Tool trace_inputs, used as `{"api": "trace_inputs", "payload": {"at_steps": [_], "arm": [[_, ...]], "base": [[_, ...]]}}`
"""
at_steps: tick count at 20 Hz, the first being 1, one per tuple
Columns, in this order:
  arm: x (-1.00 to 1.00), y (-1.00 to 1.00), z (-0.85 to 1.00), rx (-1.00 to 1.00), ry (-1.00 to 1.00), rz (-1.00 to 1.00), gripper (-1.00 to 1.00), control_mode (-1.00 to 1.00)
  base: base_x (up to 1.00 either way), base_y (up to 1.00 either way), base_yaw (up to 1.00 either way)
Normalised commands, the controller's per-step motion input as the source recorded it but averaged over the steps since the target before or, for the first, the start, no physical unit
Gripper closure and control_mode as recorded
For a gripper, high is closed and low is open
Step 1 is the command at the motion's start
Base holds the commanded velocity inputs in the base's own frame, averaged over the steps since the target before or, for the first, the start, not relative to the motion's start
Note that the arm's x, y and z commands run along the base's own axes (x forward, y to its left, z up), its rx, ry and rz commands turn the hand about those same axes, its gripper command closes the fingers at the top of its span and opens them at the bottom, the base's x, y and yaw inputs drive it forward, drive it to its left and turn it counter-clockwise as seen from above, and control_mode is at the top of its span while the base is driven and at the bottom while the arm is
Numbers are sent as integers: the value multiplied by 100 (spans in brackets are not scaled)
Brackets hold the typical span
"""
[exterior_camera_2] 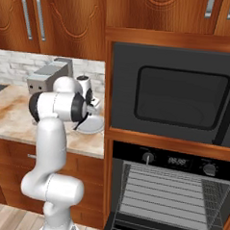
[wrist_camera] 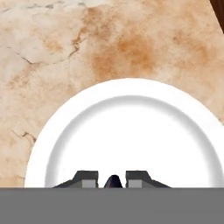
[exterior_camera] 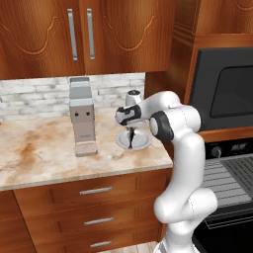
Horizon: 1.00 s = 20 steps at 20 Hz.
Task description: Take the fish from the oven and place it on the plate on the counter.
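Claw (wrist_camera: 113, 178) above the plate (wrist_camera: 131, 131) on the table (wrist_camera: 65, 52), clenched on the dark fish (wrist_camera: 113, 180); coffee machine (exterior_camera: 82, 116) left; oven (exterior_camera_2: 170, 188) open at right.

Plate (exterior_camera: 141, 142) on counter (exterior_camera: 44, 153), beside oven (exterior_camera_2: 180, 188)

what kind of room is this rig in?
A rendered home kitchen, by the look of it: a built-in oven with wire racks, a marble-look counter over wooden drawers, and a coffee machine beside a plate under the gripper.
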Motion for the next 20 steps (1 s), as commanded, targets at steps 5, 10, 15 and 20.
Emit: {"api": "trace_inputs", "payload": {"at_steps": [5, 10, 15, 20], "arm": [[57, -3, 0, 0, 15, -6, 100, -100], [31, 0, -3, 0, 2, -5, 100, -100], [1, 0, -36, 0, 0, -5, 100, -100], [0, -1, -21, 0, 0, -3, 100, -100]], "base": [[0, 0, 0], [0, 0, 0], [0, 0, 0], [0, 0, 0]]}}
